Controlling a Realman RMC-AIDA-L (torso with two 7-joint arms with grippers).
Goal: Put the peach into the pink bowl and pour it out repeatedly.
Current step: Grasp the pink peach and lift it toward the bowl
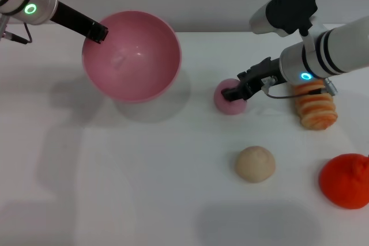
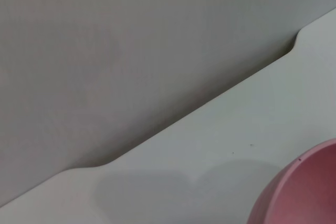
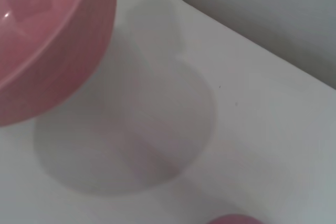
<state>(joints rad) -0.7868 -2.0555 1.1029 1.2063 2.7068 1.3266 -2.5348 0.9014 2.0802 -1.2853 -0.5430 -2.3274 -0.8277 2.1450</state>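
Reaching for peach [image 1: 229, 99] at frame centre-right, right gripper [image 1: 233, 93]; left gripper [image 1: 97, 31] clamps tilted pink bowl [image 1: 131, 56] rim, upper left.

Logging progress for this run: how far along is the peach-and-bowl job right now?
Done: the left gripper holds the pink bowl by its rim, tilted and empty. In hand: the right gripper is at the peach, which sits on the table. Left: putting the peach in the bowl and pouring it out.
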